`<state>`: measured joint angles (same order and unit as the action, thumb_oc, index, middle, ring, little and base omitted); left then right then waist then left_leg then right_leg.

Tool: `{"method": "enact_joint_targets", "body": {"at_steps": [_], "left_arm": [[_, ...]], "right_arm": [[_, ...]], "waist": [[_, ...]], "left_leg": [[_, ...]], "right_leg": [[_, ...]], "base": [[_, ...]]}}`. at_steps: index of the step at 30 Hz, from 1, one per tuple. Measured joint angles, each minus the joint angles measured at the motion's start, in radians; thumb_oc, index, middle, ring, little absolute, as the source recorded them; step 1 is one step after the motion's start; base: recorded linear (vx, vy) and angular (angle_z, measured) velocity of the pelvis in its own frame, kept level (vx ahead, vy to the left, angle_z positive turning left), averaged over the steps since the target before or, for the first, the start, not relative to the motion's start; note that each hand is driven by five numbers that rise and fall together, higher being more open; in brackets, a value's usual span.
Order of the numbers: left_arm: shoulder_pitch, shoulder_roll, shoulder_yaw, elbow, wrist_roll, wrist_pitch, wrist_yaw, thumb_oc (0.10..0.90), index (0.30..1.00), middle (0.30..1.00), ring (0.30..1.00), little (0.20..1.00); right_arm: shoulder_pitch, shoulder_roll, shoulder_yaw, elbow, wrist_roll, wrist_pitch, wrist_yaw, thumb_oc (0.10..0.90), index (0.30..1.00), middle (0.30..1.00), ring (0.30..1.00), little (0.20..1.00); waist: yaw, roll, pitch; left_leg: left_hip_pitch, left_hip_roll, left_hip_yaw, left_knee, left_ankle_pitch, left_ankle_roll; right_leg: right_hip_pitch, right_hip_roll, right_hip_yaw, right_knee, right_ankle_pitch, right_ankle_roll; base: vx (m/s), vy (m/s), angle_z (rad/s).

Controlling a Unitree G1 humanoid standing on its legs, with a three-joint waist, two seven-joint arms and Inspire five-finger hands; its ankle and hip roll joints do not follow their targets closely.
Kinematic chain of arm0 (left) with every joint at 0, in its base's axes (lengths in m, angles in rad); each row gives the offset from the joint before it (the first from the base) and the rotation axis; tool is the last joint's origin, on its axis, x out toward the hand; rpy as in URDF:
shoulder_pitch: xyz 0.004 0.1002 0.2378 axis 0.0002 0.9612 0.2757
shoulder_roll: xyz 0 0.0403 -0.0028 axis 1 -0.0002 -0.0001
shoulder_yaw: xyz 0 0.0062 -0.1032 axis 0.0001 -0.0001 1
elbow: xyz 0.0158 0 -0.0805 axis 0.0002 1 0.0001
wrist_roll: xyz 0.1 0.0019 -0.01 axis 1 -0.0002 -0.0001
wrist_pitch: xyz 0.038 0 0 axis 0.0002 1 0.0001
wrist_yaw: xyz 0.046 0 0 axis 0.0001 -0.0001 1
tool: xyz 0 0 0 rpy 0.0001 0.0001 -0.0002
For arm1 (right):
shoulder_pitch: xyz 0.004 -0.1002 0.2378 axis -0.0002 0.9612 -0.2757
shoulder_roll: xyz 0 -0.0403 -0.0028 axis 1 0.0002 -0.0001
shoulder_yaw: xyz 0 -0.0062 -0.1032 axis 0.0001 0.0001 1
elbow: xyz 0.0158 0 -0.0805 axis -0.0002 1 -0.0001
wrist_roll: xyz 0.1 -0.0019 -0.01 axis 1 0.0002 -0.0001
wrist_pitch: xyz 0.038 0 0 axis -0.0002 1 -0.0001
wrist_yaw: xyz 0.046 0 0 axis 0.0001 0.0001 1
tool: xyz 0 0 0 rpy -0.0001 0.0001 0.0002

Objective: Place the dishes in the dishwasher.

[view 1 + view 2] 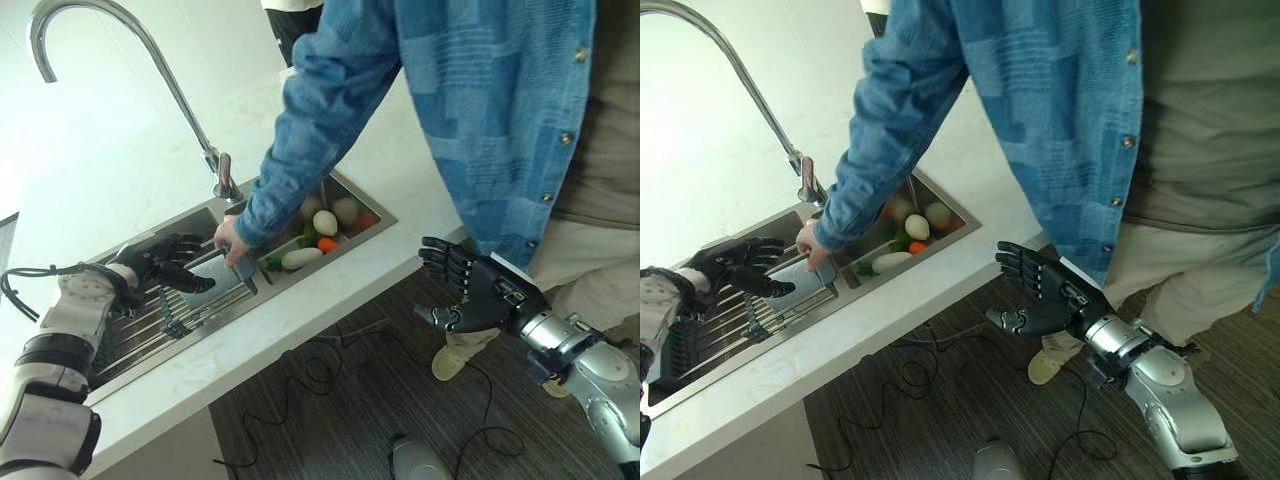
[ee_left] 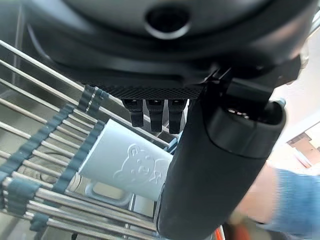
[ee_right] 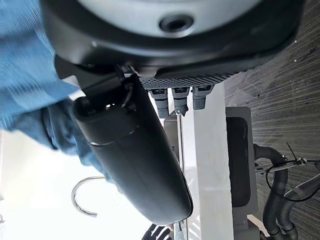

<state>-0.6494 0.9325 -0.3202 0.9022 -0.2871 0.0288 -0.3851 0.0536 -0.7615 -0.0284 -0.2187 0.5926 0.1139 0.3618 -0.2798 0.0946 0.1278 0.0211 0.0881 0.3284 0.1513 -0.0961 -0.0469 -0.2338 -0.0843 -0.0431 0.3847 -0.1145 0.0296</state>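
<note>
One cup (image 2: pixel 127 165), pale blue with a bear pressed into its side, lies on the wire rack (image 1: pixel 150 325) in the sink (image 1: pixel 375 222), just under the fingertips of the left hand (image 1: pixel 165 262). That hand hovers over it with fingers relaxed and thumb out, gripping nothing. Just past the hand, a person's hand (image 1: pixel 230 240) in a blue denim sleeve is at the cup's far side, apparently steadying or setting it down. Beyond that, toy vegetables and eggs (image 1: pixel 325 225) sit in the sink's far end. The right hand (image 1: pixel 470 290) hangs spread over the floor, away from the counter. No dishwasher is visible, so the task looks barely begun: the cup is not yet grasped, let alone loaded.
</note>
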Motion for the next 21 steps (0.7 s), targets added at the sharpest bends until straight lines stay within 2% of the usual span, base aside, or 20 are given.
{"method": "enact_joint_targets", "body": {"at_steps": [3,8,10,16,17,18,19,20,21], "left_arm": [[-0.014,-0.007,-0.001,0.048,0.019,-0.009,0.006,0.800,0.900,0.900,0.900,0.900],[-0.080,-0.028,-0.012,0.118,0.019,-0.014,0.062,0.800,0.900,0.900,0.900,0.900],[-0.079,-0.037,-0.010,0.119,0.019,-0.013,0.076,0.800,0.900,0.900,0.900,0.900],[-0.077,-0.045,0.017,0.179,0.038,-0.008,0.082,0.800,0.900,0.900,0.900,0.900],[-0.076,-0.045,0.017,0.199,0.047,-0.008,0.088,0.740,0.811,0.811,0.811,0.811],[-0.077,-0.046,0.023,0.213,0.064,-0.006,0.091,0.599,0.599,0.599,0.599,0.599],[-0.077,-0.046,0.033,0.228,0.068,-0.004,0.090,0.544,0.516,0.516,0.516,0.516],[-0.077,-0.047,0.039,0.235,0.078,-0.008,0.088,0.452,0.378,0.378,0.378,0.378],[-0.079,-0.047,0.038,0.234,0.091,-0.009,0.088,0.430,0.345,0.345,0.345,0.345]], "right_arm": [[0.006,-0.021,0.000,0.000,0.000,0.000,-0.001,0.800,0.900,0.900,0.900,0.900],[-0.047,-0.117,0.000,0.006,0.000,-0.007,-0.001,0.800,0.900,0.900,0.900,0.900],[-0.048,-0.123,0.000,0.023,0.000,-0.007,0.004,0.800,0.900,0.900,0.900,0.900],[-0.014,-0.108,-0.027,0.023,0.000,-0.007,0.007,0.800,0.900,0.900,0.900,0.900],[-0.013,-0.107,-0.027,0.022,0.000,-0.007,0.008,0.800,0.900,0.900,0.900,0.900],[-0.011,-0.106,-0.027,0.019,0.000,-0.007,0.009,0.800,0.900,0.900,0.900,0.900],[-0.008,-0.102,-0.027,0.018,-0.001,-0.005,0.009,0.800,0.900,0.900,0.900,0.900],[-0.008,-0.102,-0.027,0.018,-0.001,-0.004,0.008,0.800,0.900,0.900,0.900,0.900],[-0.009,-0.102,-0.027,0.018,-0.001,-0.005,0.008,0.800,0.900,0.900,0.900,0.900]], "waist": [[-0.015,0.004,0.004],[-0.025,0.041,0.051],[-0.032,0.054,0.064],[-0.035,0.045,0.071],[-0.039,0.038,0.075],[-0.046,0.032,0.077],[-0.047,0.028,0.078],[-0.047,0.023,0.077],[-0.046,0.022,0.077]], "left_leg": [[-0.003,-0.001,0.006,0.002,0.000,0.000],[-0.051,-0.023,0.031,0.005,0.006,0.011],[-0.048,-0.024,0.036,0.004,0.006,0.012],[-0.021,-0.002,0.042,-0.005,0.010,0.004],[-0.002,0.000,0.044,-0.015,0.013,-0.001],[0.000,0.001,0.044,-0.015,0.012,-0.003],[0.000,0.003,0.046,-0.015,0.012,-0.004],[0.000,0.006,0.048,-0.013,0.013,-0.005],[0.000,0.008,0.048,-0.012,0.013,-0.005]], "right_leg": [[-0.005,0.000,0.012,-0.001,0.011,-0.008],[-0.065,-0.015,0.040,-0.001,0.030,0.012],[-0.065,-0.015,0.041,0.000,0.030,0.013],[-0.046,0.009,0.037,-0.001,0.026,0.007],[-0.031,0.012,0.037,-0.002,0.023,0.004],[-0.031,0.014,0.036,-0.002,0.021,0.003],[-0.032,0.015,0.036,-0.002,0.021,0.003],[-0.033,0.017,0.037,-0.001,0.022,0.003],[-0.032,0.019,0.036,-0.002,0.022,0.003]], "base": [[-0.11,0.096,-0.05],[-0.05,0.094,-0.13],[0.03,0.009,-0.04],[0.04,-0.017,-0.05],[0.05,-0.020,-0.04],[0.03,-0.021,-0.03],[0.00,-0.022,-0.06],[0.09,0.021,-0.05],[0.09,0.021,-0.03]]}}
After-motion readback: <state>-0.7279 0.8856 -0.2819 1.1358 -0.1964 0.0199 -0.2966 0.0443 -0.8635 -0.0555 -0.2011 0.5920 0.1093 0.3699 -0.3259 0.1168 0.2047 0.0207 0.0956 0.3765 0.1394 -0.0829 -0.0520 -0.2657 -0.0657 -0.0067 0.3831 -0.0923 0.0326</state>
